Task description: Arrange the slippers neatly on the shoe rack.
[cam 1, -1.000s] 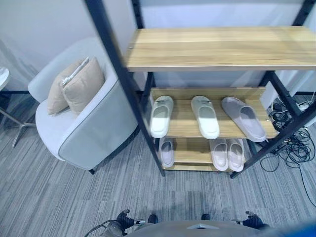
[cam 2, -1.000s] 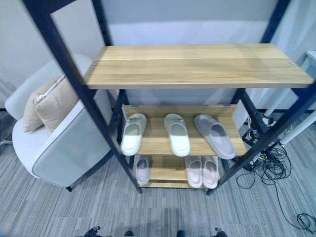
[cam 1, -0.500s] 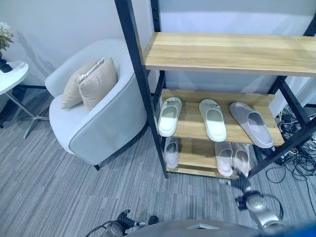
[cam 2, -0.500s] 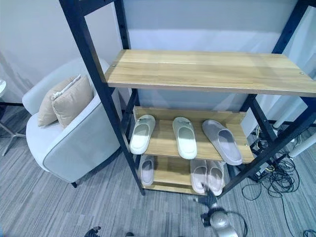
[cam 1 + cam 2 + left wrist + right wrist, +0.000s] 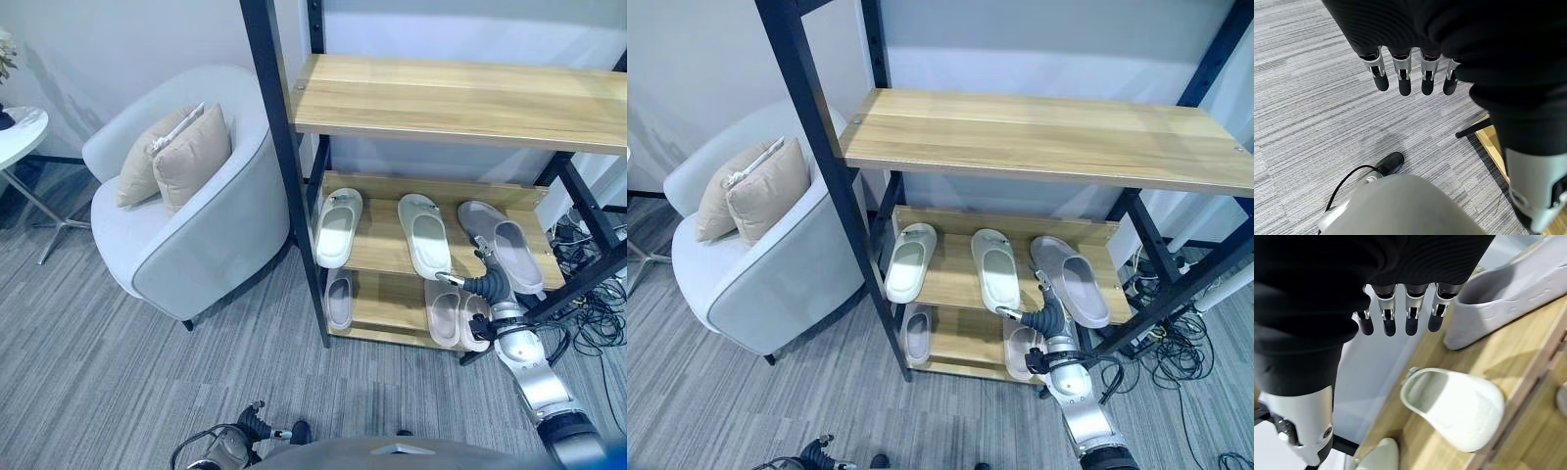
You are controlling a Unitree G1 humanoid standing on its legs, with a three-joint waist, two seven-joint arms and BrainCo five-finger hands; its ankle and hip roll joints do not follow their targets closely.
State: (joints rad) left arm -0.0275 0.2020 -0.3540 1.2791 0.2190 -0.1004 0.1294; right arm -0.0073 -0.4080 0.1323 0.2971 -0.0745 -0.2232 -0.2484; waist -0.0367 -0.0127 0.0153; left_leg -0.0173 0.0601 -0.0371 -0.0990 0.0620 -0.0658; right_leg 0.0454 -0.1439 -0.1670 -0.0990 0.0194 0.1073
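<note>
The right hand is raised with fingers loosely extended; the left hand hangs low, relaxed.

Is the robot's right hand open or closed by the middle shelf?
Open: the right hand has straight fingers and holds nothing, near the grey slipper.

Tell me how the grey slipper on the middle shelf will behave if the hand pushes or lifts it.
The grey slipper looks like thick moulded foam, so probably light and springy rather than floppy. It lies flat on its sole on the smooth wooden shelf, so a push from the right hand would likely slide or pivot it, not tip it. The foot opening should give fingers a hold.
</note>
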